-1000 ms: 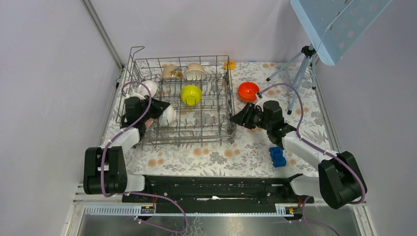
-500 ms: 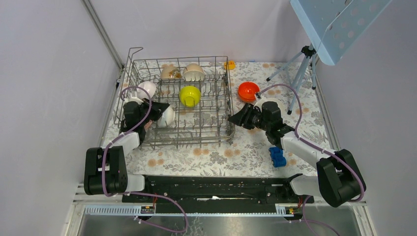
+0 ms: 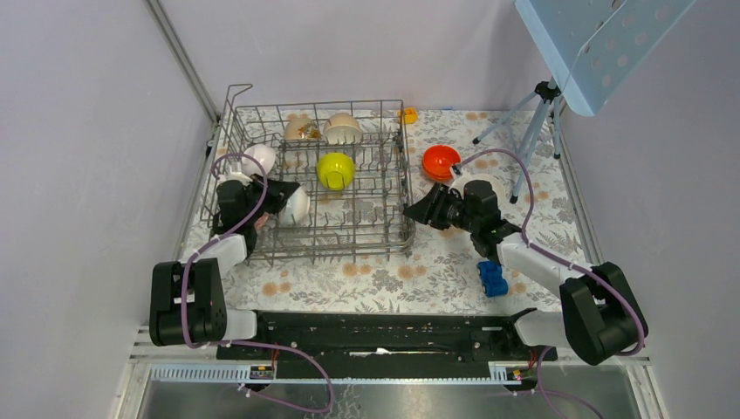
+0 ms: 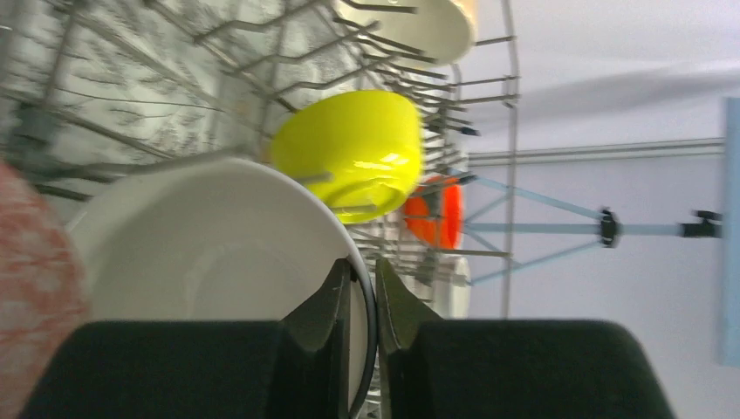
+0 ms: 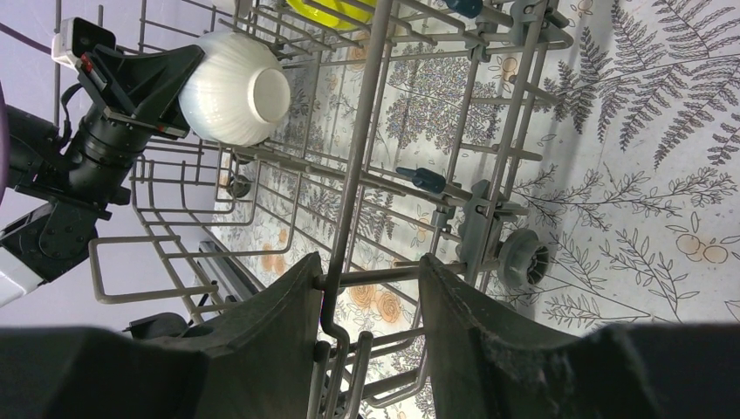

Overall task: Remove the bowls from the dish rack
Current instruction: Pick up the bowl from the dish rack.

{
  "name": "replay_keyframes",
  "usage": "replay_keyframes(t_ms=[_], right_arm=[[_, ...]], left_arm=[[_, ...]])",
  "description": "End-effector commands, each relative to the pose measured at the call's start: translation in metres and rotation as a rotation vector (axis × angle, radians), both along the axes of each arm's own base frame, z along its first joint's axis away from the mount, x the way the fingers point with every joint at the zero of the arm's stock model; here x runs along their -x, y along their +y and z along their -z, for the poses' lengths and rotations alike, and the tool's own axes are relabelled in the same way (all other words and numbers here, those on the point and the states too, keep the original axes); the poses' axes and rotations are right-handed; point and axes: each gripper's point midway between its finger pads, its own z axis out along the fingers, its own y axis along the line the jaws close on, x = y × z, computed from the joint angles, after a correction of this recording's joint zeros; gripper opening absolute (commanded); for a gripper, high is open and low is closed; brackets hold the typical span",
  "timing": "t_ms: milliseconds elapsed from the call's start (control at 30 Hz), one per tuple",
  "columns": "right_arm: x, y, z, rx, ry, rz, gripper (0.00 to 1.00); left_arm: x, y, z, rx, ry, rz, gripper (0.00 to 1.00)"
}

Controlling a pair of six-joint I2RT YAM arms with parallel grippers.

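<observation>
The grey wire dish rack (image 3: 397,179) stands at the back left. My left gripper (image 3: 281,198) is inside it, shut on the rim of a white bowl (image 3: 297,206). In the left wrist view the fingers pinch the bowl's rim (image 4: 362,288). A yellow-green bowl (image 3: 337,168), two beige bowls (image 3: 345,127) and a pale bowl (image 3: 260,158) also sit in the rack. An orange-red bowl (image 3: 441,161) lies on the table right of the rack. My right gripper (image 3: 417,212) is open, its fingers either side of a rack wire (image 5: 366,175) at the rack's right side.
A blue toy car (image 3: 492,278) lies near the right arm. A small yellow object (image 3: 407,114) sits just right of the rack's back right corner. A tripod (image 3: 541,105) stands at the back right. A pink-speckled bowl (image 4: 35,262) is at the left edge of the left wrist view.
The rack's near edge has shifted a little to the left. The left gripper has drawn slightly back with the white bowl. The right gripper has edged left along with the rack.
</observation>
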Motion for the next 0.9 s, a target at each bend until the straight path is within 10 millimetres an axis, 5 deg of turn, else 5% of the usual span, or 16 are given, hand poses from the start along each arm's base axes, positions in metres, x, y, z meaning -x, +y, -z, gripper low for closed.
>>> replay_keyframes(t_ms=[0,167,500,867], right_arm=[[0.006,-0.046,0.075,0.221,0.165,0.143,0.49],[0.005,-0.045,0.072,0.213,0.159,0.140,0.51],[0.007,-0.044,0.063,0.203,0.146,0.136,0.52],[0.009,-0.044,0.018,0.169,0.082,0.135,0.71]], left_arm=[[0.009,-0.013,-0.131,0.175,-0.392,0.182,0.00],[0.013,-0.016,-0.146,0.180,-0.428,0.211,0.00],[0.013,-0.017,-0.146,0.140,-0.415,0.210,0.00],[0.031,-0.042,-0.208,0.071,-0.527,0.284,0.00]])
